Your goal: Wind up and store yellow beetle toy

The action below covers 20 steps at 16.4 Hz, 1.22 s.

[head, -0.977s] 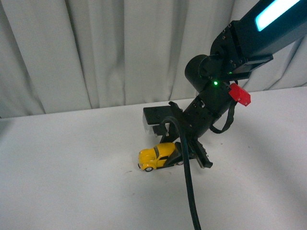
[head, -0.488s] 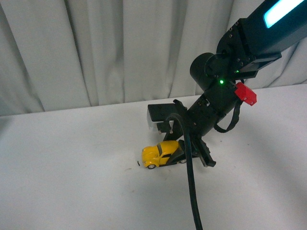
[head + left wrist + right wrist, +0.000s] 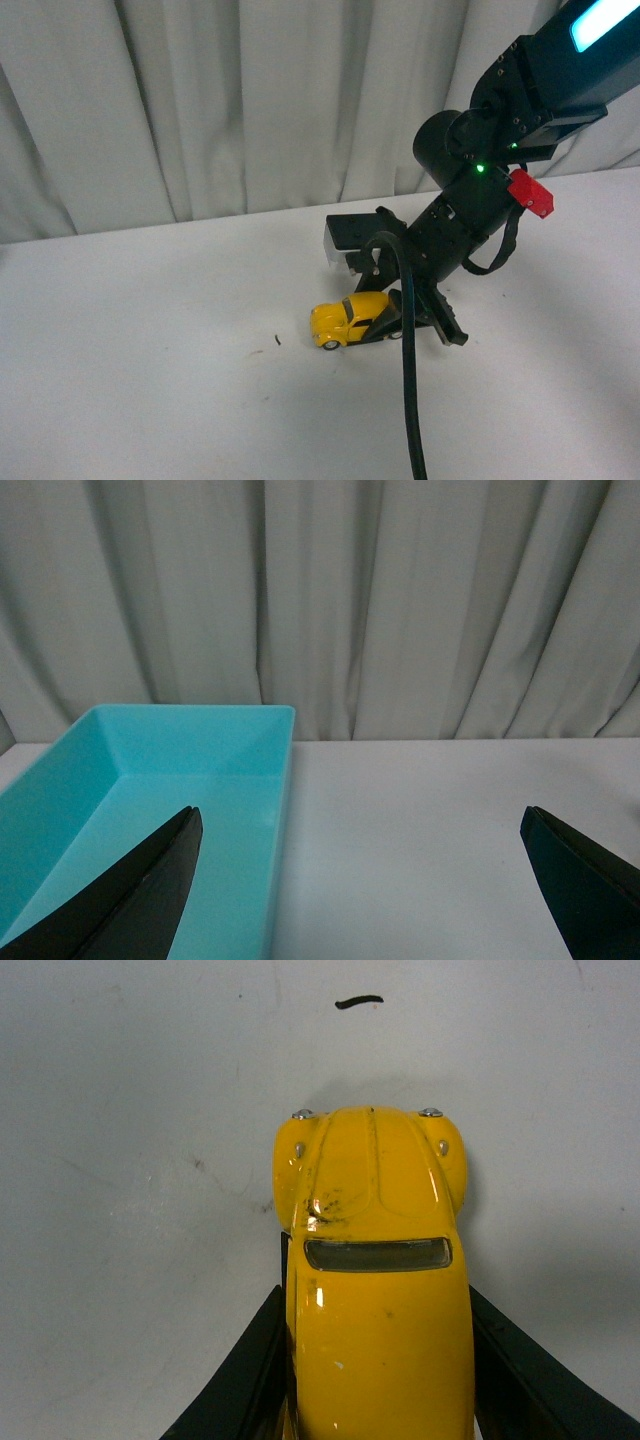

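Currently the right gripper is clamped on the beetle, one black finger against each flank of the yellow car. The wrist view shows the fingers meeting the body behind the windscreen, so the bonnet and headlights stick out free ahead of them. The beetle sits on the white table, near its middle, with its wheels apparently on the surface and its nose pointing to the robot's left. A small dark speck lies just ahead of it.

The left gripper hangs spread wide and empty. Its camera looks over a teal bin that stands against the grey curtain.

The risks look like these. The body is glossy and rounded and is held only at the rear half, so it could squirt forward or swivel between the fingers. If the wheels lift or skid while it is dragged, the spring will probably not wind. A wound car that slips free may race off the table.
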Motion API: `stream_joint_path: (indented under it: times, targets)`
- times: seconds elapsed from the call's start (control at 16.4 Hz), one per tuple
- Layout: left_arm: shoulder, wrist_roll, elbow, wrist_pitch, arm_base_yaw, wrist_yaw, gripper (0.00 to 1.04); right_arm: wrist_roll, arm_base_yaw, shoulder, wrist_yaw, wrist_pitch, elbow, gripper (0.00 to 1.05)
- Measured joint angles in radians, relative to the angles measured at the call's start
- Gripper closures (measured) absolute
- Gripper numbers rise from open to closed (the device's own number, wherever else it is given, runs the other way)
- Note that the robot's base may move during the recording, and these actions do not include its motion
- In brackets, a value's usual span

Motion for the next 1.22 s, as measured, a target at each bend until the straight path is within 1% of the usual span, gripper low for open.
stream_joint_path:
  times: [0.49, 0.67, 0.92, 1.22]
  targets:
    - [0.000, 0.000, 0.000, 0.000, 0.000, 0.000, 0.07, -0.116, -0.066, -0.031, -0.057, 0.025, -0.090, 0.62]
    - [0.000, 0.000, 0.000, 0.000, 0.000, 0.000, 0.07, -0.148, -0.093, -0.034, -0.071, 0.008, -0.100, 0.62]
    - [0.000, 0.000, 0.000, 0.000, 0.000, 0.000, 0.07, -0.215, -0.160, -0.035, -0.079, -0.030, -0.110, 0.62]
    - [0.000, 0.000, 0.000, 0.000, 0.000, 0.000, 0.07, -0.248, -0.238, -0.051, -0.085, -0.068, -0.145, 0.62]
